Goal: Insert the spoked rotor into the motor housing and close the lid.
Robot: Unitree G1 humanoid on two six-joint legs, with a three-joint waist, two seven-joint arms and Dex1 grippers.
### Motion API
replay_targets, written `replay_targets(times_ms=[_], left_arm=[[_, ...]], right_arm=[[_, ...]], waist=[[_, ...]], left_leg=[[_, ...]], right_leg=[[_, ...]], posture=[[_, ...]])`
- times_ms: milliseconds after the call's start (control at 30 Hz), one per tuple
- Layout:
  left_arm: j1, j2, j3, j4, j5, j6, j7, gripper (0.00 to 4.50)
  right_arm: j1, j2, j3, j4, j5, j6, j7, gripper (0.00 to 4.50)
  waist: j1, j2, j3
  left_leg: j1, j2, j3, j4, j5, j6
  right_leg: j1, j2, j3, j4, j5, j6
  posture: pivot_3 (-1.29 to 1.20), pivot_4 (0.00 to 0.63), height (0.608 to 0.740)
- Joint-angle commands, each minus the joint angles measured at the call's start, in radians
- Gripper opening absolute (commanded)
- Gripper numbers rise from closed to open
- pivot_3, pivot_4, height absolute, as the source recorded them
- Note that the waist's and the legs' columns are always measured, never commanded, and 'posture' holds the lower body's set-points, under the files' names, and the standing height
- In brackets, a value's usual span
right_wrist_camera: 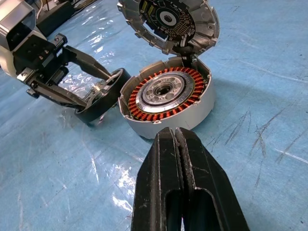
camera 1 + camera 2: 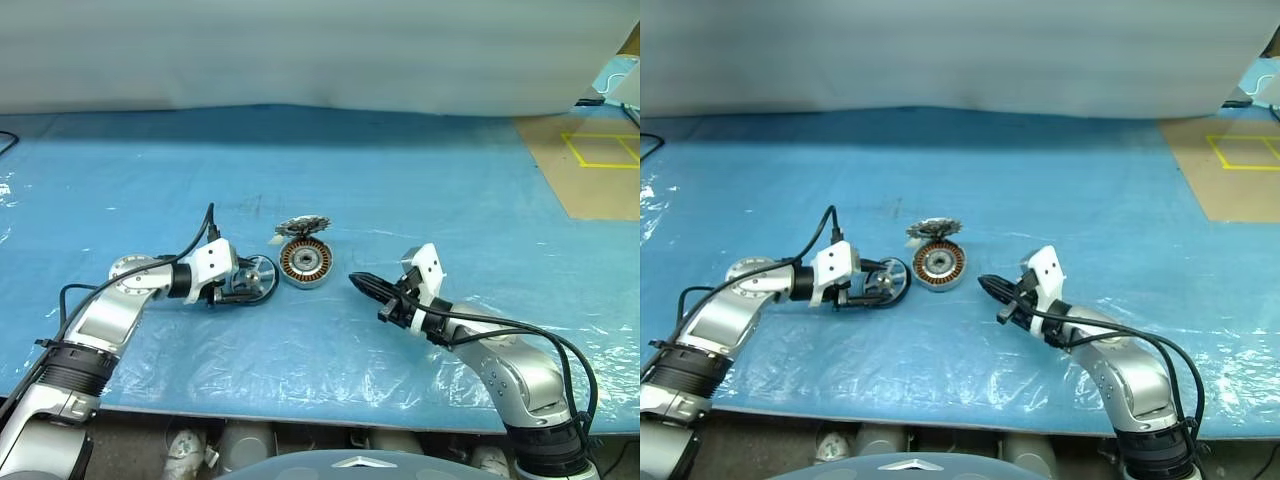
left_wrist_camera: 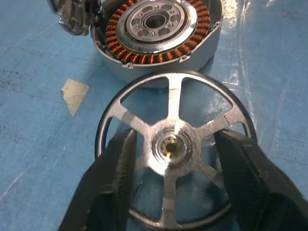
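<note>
The motor housing (image 2: 305,264) sits on the blue table with its copper windings showing. Its lid (image 1: 168,21) stands tilted up at the far rim, ridged face toward me. The spoked rotor (image 3: 173,144) is tilted on edge just left of the housing, its top rim near the housing wall. My left gripper (image 3: 175,137) is open, one finger on each side of the rotor's hub with slim gaps showing. My right gripper (image 1: 175,139) is shut and empty, pointing at the housing from a short way to its right.
Crinkled clear plastic covers the blue table (image 2: 450,180) near its front edge. A small beige tape scrap (image 3: 74,94) lies by the housing. A brown board with yellow tape (image 2: 600,165) is at the far right.
</note>
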Motion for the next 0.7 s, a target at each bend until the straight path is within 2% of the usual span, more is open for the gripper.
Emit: replay_targets(times_ms=[33, 100, 233, 500, 600, 700], left_arm=[[0.009, 0.007, -0.021, 0.028, 0.023, 0.0, -0.018, 1.58], [0.015, 0.022, -0.007, 0.038, 0.014, 0.003, -0.032, 1.36], [0.027, 0.051, 0.023, 0.033, -0.014, 0.021, -0.056, 1.35], [-0.001, 0.131, 0.068, -0.242, -0.265, 0.327, -0.211, 1.34], [-0.069, 0.109, 0.046, -0.286, -0.309, 0.393, -0.231, 1.34], [-0.148, 0.057, -0.008, -0.257, -0.284, 0.394, -0.233, 1.34]], right_arm=[[0.007, -0.005, -0.007, -0.016, 0.011, -0.022, 0.002, 0.0], [0.022, -0.007, -0.013, -0.026, 0.024, -0.045, 0.023, 0.0], [0.065, -0.001, -0.028, -0.04, 0.042, -0.121, 0.065, 0.0], [0.118, -0.015, 0.0, 0.048, -0.027, -0.223, 0.073, 0.0], [0.098, -0.014, 0.008, 0.069, -0.034, -0.228, 0.075, 0.0], [0.081, -0.012, 0.011, 0.082, -0.03, -0.227, 0.079, 0.0]], waist=[[0.002, 0.003, -0.002], [0.004, 0.004, -0.003], [-0.001, 0.004, -0.003], [0.0, 0.003, -0.002], [0.002, 0.002, -0.002], [0.001, 0.003, -0.002]], left_leg=[[0.0, 0.0, 0.0, 0.0, 0.0, 0.0], [0.001, 0.0, 0.0, 0.0, 0.0, 0.0], [0.001, 0.0, 0.0, -0.001, 0.0, 0.0], [-0.002, 0.0, 0.0, -0.003, 0.0, 0.0], [-0.003, 0.0, 0.0, -0.003, 0.0, 0.0], [-0.002, 0.0, 0.0, -0.003, 0.0, 0.0]], right_leg=[[0.0, -0.001, 0.0, 0.0, 0.0, 0.0], [0.002, -0.002, 0.0, 0.0, 0.0, 0.001], [0.001, -0.002, 0.0, 0.0, -0.001, 0.001], [-0.003, 0.0, 0.0, -0.002, -0.001, -0.001], [-0.002, -0.001, -0.001, -0.002, -0.001, -0.001], [-0.001, -0.001, -0.001, -0.001, -0.001, -0.001]], posture=[[0.0, 0.15, 0.74], [0.0, 0.15, 0.74], [0.0, 0.15, 0.74], [0.0, 0.15, 0.74], [0.0, 0.15, 0.74], [0.0, 0.15, 0.74]])
